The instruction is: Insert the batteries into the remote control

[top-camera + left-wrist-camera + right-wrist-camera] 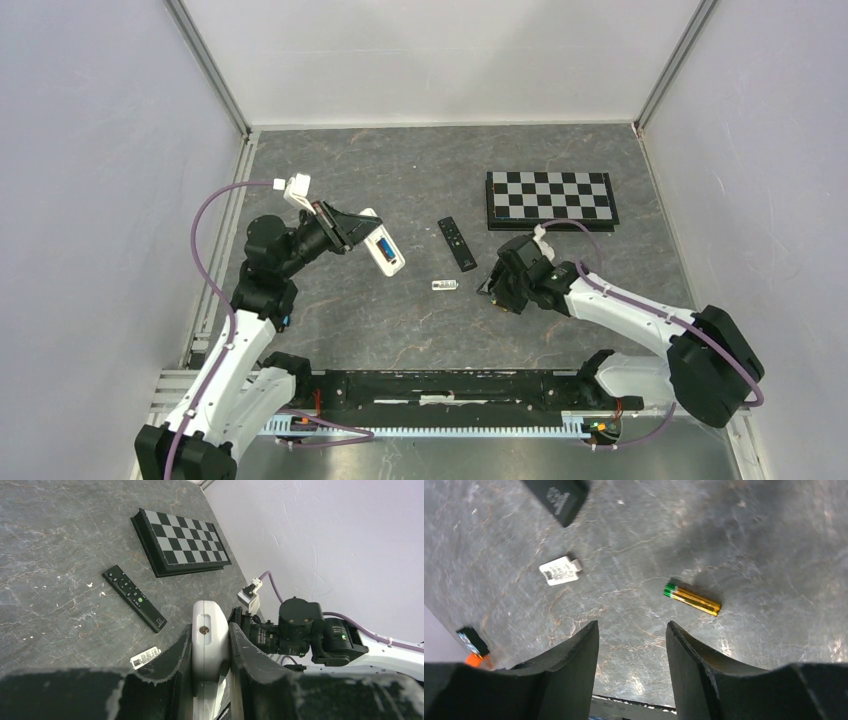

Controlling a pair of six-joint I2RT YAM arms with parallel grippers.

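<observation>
The left gripper point(211, 629) is clenching a white plastic remote control point(210, 647) by its broad faces and holding it above the dark grey stone-patterned table point(350, 330). In the top view the remote is held left of centre, its long axis slanting from upper left to lower right, with a blue patch on its upturned face.

The right gripper point(632, 627) is hanging over the table with its jaws parted and nothing between them. A thin brownish-gold battery point(692, 599) is lying flat at mid-right of the right wrist view. Its green end is pointing upper left and its axis is running to lower right.

A slim black remote point(457, 243), a small white labelled tab point(445, 285) and a black-and-grey chequered board point(550, 198) are lying apart nearby.
</observation>
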